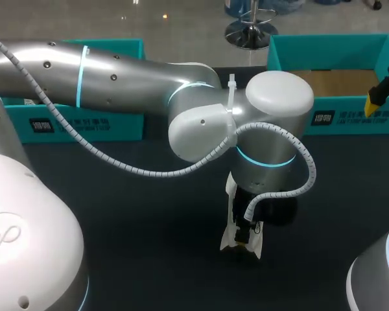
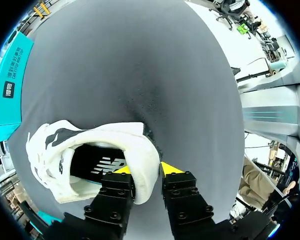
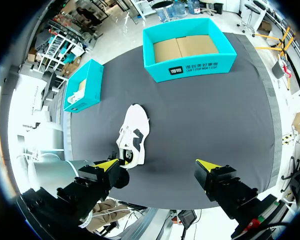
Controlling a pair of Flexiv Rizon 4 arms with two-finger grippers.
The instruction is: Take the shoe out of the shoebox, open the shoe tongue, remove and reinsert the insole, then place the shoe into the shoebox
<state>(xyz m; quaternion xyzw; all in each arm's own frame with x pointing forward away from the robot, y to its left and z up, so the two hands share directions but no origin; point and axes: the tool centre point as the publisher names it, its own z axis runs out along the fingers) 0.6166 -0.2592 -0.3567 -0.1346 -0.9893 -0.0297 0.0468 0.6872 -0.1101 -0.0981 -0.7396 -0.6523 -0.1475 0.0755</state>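
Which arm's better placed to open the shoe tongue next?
Right, probably. The left arm is busy, its jaws shut on the heel of the shoe, steadying it on the table. The right arm is free, jaws open and empty, though it hangs high.

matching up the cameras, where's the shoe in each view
head view: shoe, mostly hidden under the left arm's wrist
left wrist view: heel pinched in the left claw
right wrist view: on the table between right claw and teal shoebox
shared landmark: teal shoebox, in head and right wrist views
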